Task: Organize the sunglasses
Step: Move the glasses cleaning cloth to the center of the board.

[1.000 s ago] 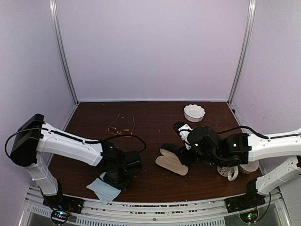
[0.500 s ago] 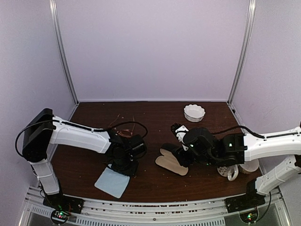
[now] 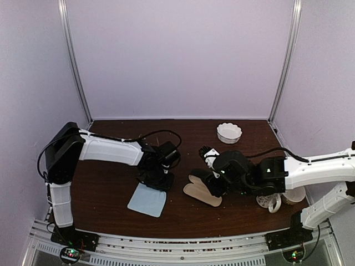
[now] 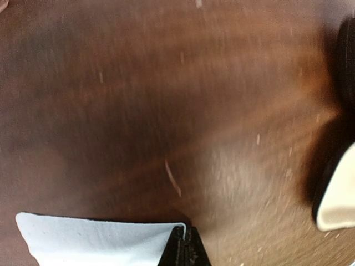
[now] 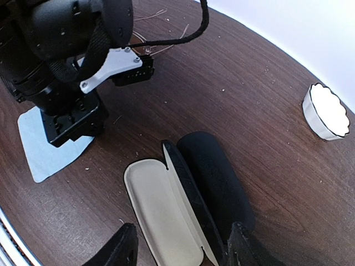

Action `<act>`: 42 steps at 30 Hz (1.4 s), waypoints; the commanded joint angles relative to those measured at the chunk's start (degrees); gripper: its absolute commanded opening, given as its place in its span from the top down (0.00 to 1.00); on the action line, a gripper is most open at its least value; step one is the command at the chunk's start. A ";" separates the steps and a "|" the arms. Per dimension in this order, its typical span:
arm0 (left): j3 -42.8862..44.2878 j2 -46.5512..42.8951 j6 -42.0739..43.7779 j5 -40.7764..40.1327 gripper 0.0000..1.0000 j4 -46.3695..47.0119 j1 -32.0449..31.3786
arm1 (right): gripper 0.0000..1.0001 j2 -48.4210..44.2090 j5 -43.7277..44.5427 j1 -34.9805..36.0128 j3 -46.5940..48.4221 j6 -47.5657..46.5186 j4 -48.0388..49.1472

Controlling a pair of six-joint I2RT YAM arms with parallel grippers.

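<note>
The copper wire sunglasses show only as thin wires at the top of the right wrist view; my left arm hides them in the top view. The black-framed sunglasses are not in view. My left gripper is shut on a corner of a light-blue cloth that lies on the table. My right gripper is open and empty, low over the open glasses case, whose cream lining is bare. A black oblong half lies beside it.
A white fluted bowl stands at the back right. A white mug and a cup stand at the right under my right arm. The case's edge shows at the right of the left wrist view.
My left gripper has dragged the light-blue cloth from the front left to the right and away, toward the case. My right arm has shifted slightly left over the case.
</note>
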 commanded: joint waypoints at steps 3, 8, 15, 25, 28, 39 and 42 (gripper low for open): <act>2.03 3.33 1.19 2.13 1.00 3.45 4.48 | 0.43 0.64 1.94 0.10 1.57 -0.95 -0.54; 4.47 4.65 1.18 2.10 1.00 3.76 6.75 | 0.42 0.51 1.88 0.08 1.88 -1.18 -0.90; 4.42 2.84 2.00 2.39 1.00 6.27 7.56 | 0.40 -0.10 1.96 0.10 3.19 -2.13 -1.65; 0.89 -7.36 7.43 0.72 0.63 8.03 7.52 | 0.31 -1.26 2.06 0.03 6.18 -3.19 -1.35; -1.47 -12.03 8.04 -0.44 0.53 8.14 7.48 | 0.29 -1.45 2.01 0.10 7.41 -3.46 -2.03; -17.26 -31.17 6.96 -1.92 0.37 4.27 6.80 | 0.00 2.77 -0.67 -0.39 9.94 -2.19 -3.44; -22.71 -36.11 6.62 -0.90 0.37 2.82 6.52 | 0.00 3.13 -0.36 -0.36 9.71 -1.73 -2.21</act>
